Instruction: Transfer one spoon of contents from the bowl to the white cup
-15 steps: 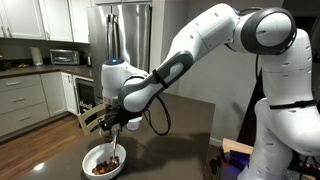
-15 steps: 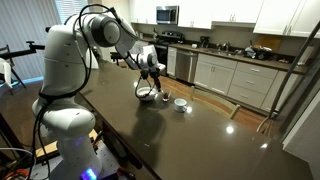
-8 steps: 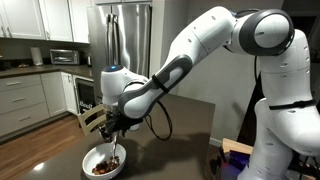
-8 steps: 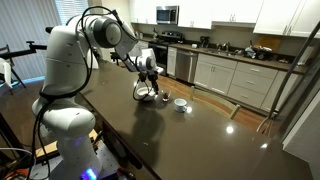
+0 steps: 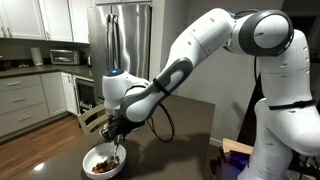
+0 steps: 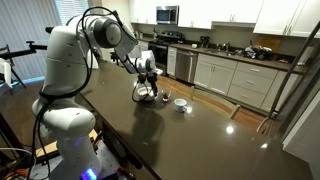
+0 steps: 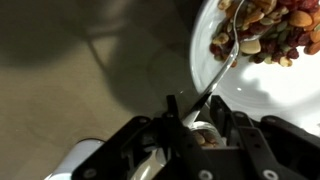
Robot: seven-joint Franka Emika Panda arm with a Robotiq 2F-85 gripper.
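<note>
The hand [image 7: 197, 110] is open around the handle end of the spoon [image 7: 222, 62]. The thin handle lies loose between the two parted fingers and runs out ahead of them at a slant. Just beyond the fingertips, the spoon's far end lies at the edge of the contents [image 7: 275, 25], brown and reddish pieces heaped in the bowl [image 7: 250, 95] below and ahead of the hand. Whether the spoon carries a load yet I cannot tell. I judge the step in hand to be grasping the spoon. To scoop well after that, push the far end forward and down into the heap rather than skimming its margin. Then roll the wrist so the hollow faces up and sits level before lifting, since a grip this far back on a slim handle lets the other end wag and spill. Rise straight up, clear of the bowl's wall, before any sideways travel. Farther off to the side of the hand, a little apart from the bowl, the white cup [image 6: 180, 103] stands on the dark surface [image 6: 205, 140]. Its mouth is small, so the carry wants to be slow, with the spoon brought right over the cup's middle before it is tilted.
</note>
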